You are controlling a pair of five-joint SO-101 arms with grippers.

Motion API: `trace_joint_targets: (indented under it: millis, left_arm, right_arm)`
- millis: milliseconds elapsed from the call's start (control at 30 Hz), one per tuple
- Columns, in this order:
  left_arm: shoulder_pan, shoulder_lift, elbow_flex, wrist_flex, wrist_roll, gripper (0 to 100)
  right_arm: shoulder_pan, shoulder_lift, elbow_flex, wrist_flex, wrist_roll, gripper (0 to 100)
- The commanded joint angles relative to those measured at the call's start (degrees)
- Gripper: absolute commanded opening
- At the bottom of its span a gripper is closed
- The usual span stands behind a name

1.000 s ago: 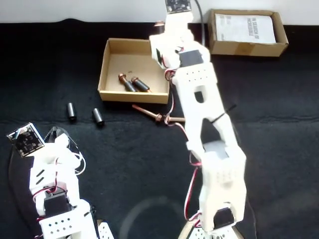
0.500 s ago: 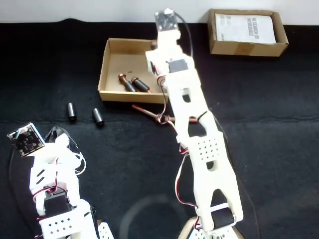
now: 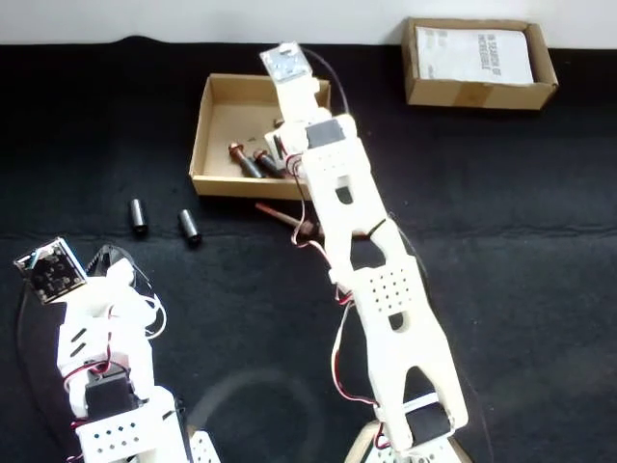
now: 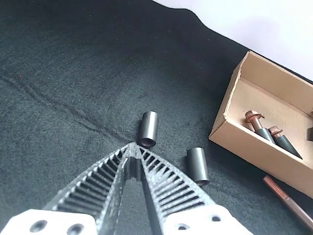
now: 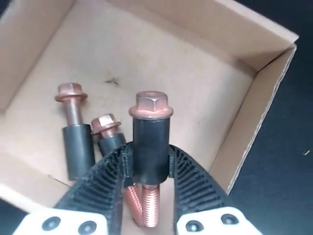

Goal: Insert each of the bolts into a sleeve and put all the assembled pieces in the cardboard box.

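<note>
Your right jaws grasped a sleeved bolt (image 5: 150,142) over the cardboard box (image 3: 227,121). Your left jaws were clenched, empty, near two loose sleeves (image 4: 148,128) (image 4: 198,165).

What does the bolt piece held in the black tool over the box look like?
The assembled piece is a copper-coloured bolt pushed through a dark, smooth sleeve. Its hexagonal flanged head sits at one end of the sleeve, and the threaded tip pokes out the other. The right tool is shut on the sleeve, a ribbed black finger pressing each side. It is held over the cardboard box, near two finished pieces lying inside.
</note>
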Motion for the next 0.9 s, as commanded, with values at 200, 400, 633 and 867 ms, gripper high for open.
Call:
trace_joint_targets:
  millis: [200,400,633,867]
  left_arm:
    - [1.1,-1.4,1.1,0.3,-0.3,2]
    - [0.9,-1.4,1.1,0.3,-0.3,2]
    - [-6.5,-1.4,1.1,-0.2,-0.1,2]
    - [-26.9,-1.4,1.1,-5.7,-0.2,2]
  right_arm:
    - [-0.9,-1.8,-7.0,6.9,0.4,20.3]
    - [-2.2,-4.0,-12.2,14.5,0.1,20.3]
    - [-9.5,-6.9,-25.3,33.3,0.1,20.3]
    - [-16.3,-12.2,-24.1,33.5,-0.8,20.3]
